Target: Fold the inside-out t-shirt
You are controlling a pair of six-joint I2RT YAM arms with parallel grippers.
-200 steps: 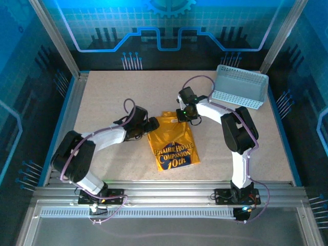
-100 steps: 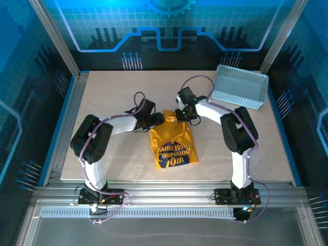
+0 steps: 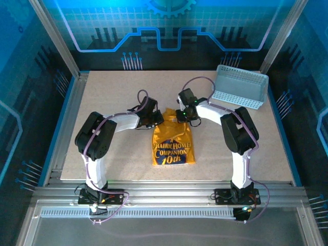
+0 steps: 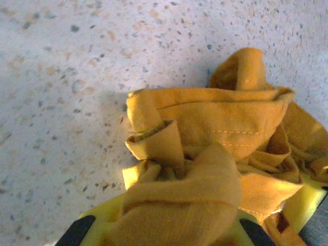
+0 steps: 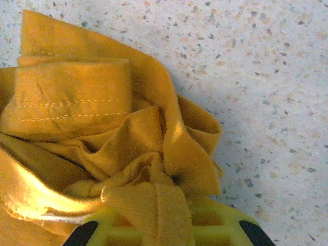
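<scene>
L arm swings in toward centre since a sec ago; left gripper [image 3: 156, 119] now clamped on top-left corner of mustard t-shirt [image 3: 172, 144], fabric bunched btw jaws. Right gripper [image 3: 181, 116] pinched shut on top-right corner. T-shirt lies mid-table [image 3: 113, 92], print up, narrower than before. Grey basket [image 3: 240, 88] far right, well apart.

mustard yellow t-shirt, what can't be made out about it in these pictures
1. Far edge of the mustard-yellow soft fabric t-shirt: top view, covered by the left tool and right tool.
2. Both tools' fingertips: wrist views, buried in bunched fabric.
3. Collar versus sleeves: wrist views, the crumpled folds look alike.
</scene>
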